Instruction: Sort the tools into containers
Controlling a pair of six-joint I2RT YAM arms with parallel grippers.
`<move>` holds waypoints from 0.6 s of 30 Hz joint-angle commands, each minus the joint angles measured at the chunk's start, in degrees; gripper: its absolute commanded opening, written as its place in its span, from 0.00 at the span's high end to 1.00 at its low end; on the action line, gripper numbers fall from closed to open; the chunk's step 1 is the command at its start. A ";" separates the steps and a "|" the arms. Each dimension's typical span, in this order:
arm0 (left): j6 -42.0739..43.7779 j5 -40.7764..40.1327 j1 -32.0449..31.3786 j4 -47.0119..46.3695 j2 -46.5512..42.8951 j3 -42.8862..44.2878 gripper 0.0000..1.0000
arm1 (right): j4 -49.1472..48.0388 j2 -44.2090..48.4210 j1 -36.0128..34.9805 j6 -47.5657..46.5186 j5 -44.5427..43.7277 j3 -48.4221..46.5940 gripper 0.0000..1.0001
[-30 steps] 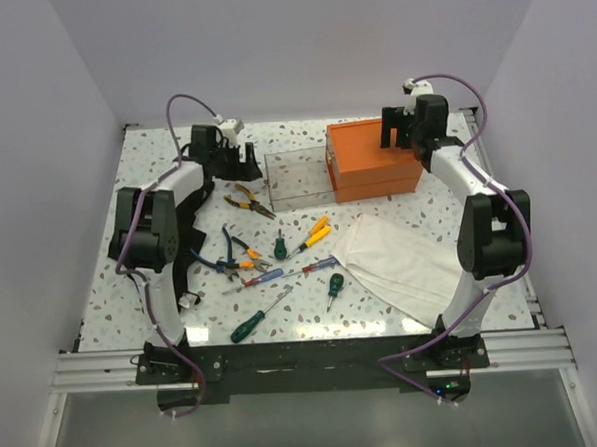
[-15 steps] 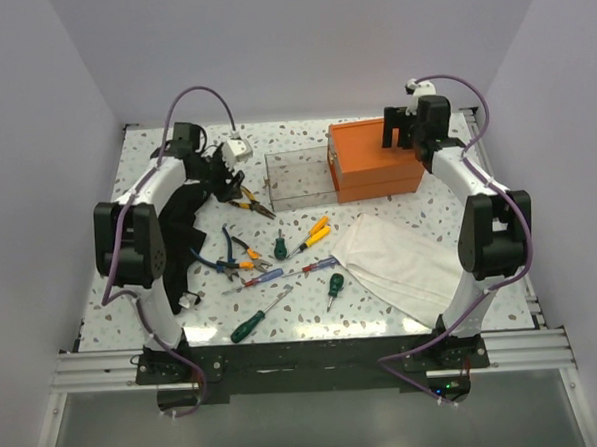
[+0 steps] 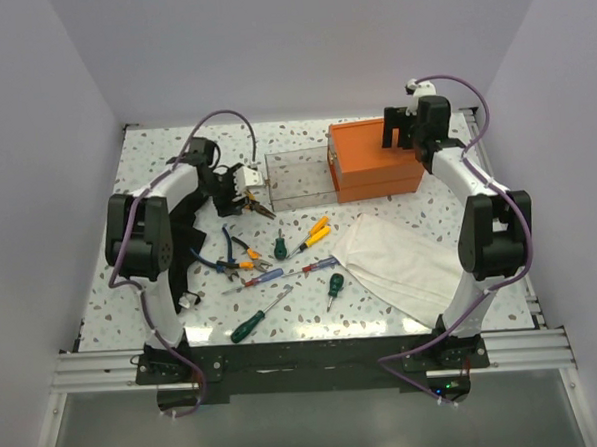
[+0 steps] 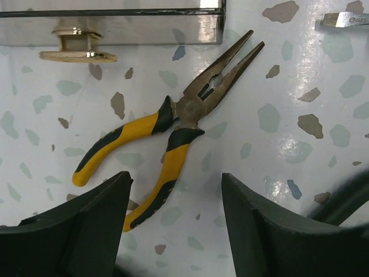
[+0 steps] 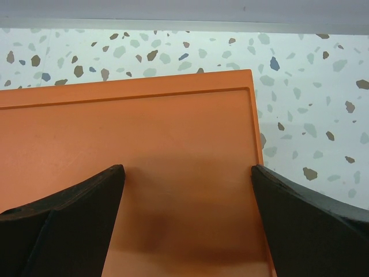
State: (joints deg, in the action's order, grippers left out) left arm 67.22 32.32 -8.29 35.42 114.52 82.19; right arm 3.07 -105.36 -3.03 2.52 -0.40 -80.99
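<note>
Hovering left gripper: low over the table at far left of centre. Its fingers are spread apart with nothing clamped between them. In the left wrist view the handles of the yellow-handled pliers lie in the gap below.
Yellow-handled pliers: flat on the table with handles splayed and nose slightly parted. The nose tips lie close to the wall of the clear bin without touching it.
Right gripper: over the top of the orange box at far right. Its fingers are set wide apart and hold nothing. Whether they touch the lid cannot be told.
Orange box: at far right of the table, with its plain top facing up.
Clear bin: against the box's left face, with a gold-coloured tab on the wall nearest the left gripper.
Blue-handled pliers: left of centre, near of the yellow-handled pair and well apart from it.
Yellow-handled screwdriver: at centre, lying on a slant.
Stubby green screwdriver: just left of the yellow-handled one.
Blue-handled screwdriver: near of those two, lying almost left to right.
Long green screwdriver: nearest the arm bases, left of centre.
Short green screwdriver: beside the left edge of the white cloth.
White cloth: spread on the right, near of the orange box.
Black fabric: along the left side, under the left arm.
</note>
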 commanded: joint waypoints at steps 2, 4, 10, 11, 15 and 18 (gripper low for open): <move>4.06 -0.50 -1.64 0.00 3.51 2.01 0.38 | 12.40 -3.10 2.06 1.78 -1.79 3.82 0.04; 4.32 -0.85 -1.90 0.61 3.95 2.53 0.49 | 12.31 -3.10 2.15 1.87 -1.88 3.91 0.04; 3.53 -1.65 -1.38 7.37 6.07 7.80 0.96 | 12.05 -3.01 2.06 2.05 -1.71 4.44 0.04; 3.79 -0.95 -1.03 8.34 4.76 8.15 1.00 | 12.05 -3.01 2.15 2.05 -1.79 4.53 0.04; 4.93 1.69 1.52 10.80 -1.74 7.46 1.00 | 11.96 -2.74 2.15 1.78 -2.14 4.44 0.04; 8.80 2.40 3.11 15.62 -5.88 8.50 1.00 | 11.96 -2.57 2.06 1.69 -2.14 4.70 0.04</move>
State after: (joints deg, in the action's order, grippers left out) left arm 71.18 31.22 -7.79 44.66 117.84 87.64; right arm 2.09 -105.08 -3.03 2.55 -0.38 -80.25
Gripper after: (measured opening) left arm 0.088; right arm 0.961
